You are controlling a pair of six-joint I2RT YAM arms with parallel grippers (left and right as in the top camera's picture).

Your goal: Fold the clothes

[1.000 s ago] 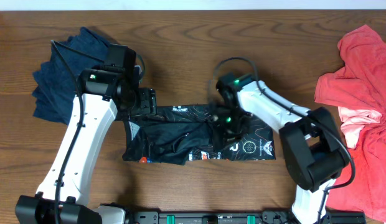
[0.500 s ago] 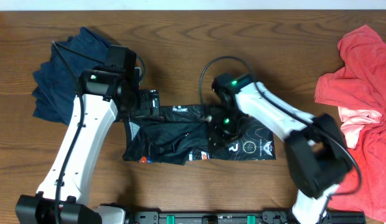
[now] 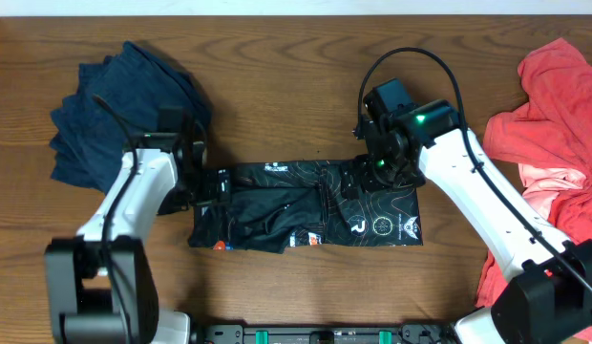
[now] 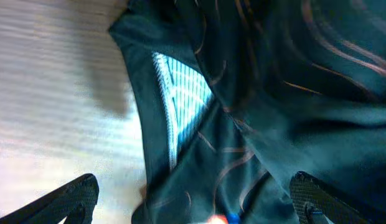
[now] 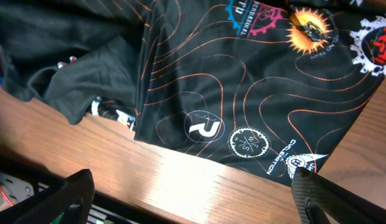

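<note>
A black jersey with orange contour lines and printed logos lies folded into a long band at the table's middle. My left gripper hovers at its left end, open; in the left wrist view the fingers straddle the dark cloth and its pale mesh collar patch, holding nothing. My right gripper is raised over the jersey's upper right part, open and empty. In the right wrist view the logo panel lies below, and the gripper frames bare wood.
A crumpled dark blue garment lies at the back left, just behind the left arm. A heap of red and pink clothes fills the right edge. The table's front edge and a rail below it show in the right wrist view.
The right gripper let go of the jersey's middle, opened wide, and rose toward the upper right. The left gripper opened fully and shifted slightly down and left. The jersey's right half now lies flatter.
</note>
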